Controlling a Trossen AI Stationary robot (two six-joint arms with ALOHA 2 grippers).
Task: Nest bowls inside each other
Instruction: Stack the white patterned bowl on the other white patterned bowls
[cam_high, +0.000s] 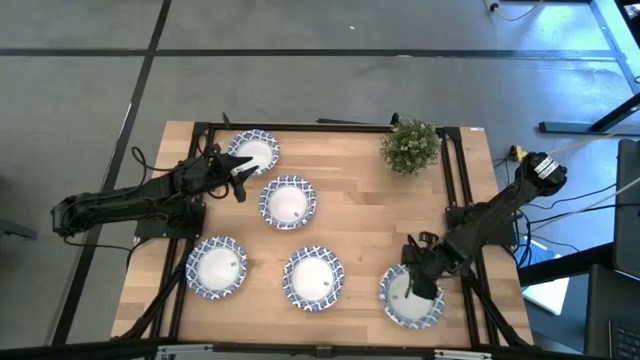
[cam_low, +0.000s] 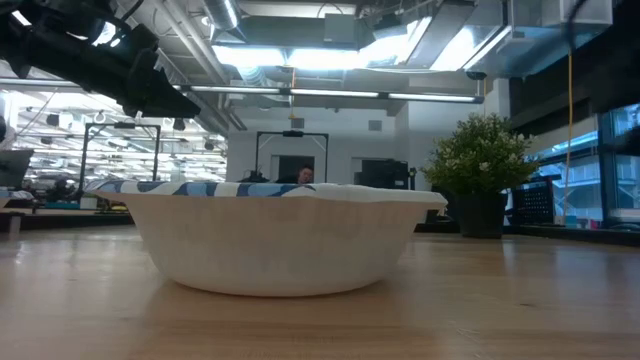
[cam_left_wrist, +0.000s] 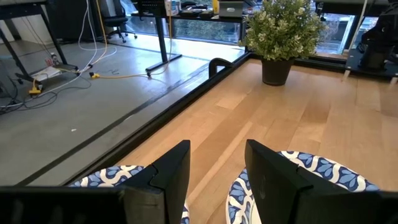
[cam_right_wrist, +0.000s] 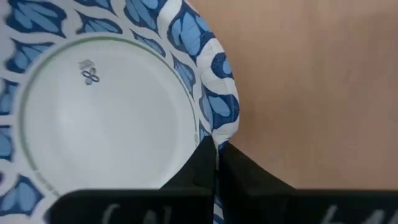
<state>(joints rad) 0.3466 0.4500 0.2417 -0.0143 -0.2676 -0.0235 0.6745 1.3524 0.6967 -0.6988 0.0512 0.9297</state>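
The high view shows 5 bowls spread singly on the wooden table (cam_high: 355, 215), none nested yet. The one in play is the front-right bowl (cam_high: 412, 297), and the right gripper (cam_high: 418, 280) sits over its back edge. In the right wrist view its 2 fingers (cam_right_wrist: 205, 163) are pressed together on the patterned rim of that bowl (cam_right_wrist: 112, 112), one inside the lip and one outside, so the claw is closed on the rim. I cannot tell from these views whether the bowl is lifted or resting on the wood.

To the left of that claw lies the front-centre bowl (cam_high: 312, 278), near but apart, and beyond it the front-left bowl (cam_high: 217, 267). The potted plant (cam_high: 410, 146) stands well behind the right gripper, at the back of the table.

The left gripper (cam_high: 238, 172) hovers with its fingers apart between the back-left bowl (cam_high: 254, 152) and the middle bowl (cam_high: 288, 201); the left wrist view shows a blue rim on either side of the open fingers (cam_left_wrist: 171, 171).

My judgement of the risk: the hold is a thin pinch at 1 point of the rim, so the bowl is likely to tilt or swing when carried, and it could slip out or land crooked in its neighbour.
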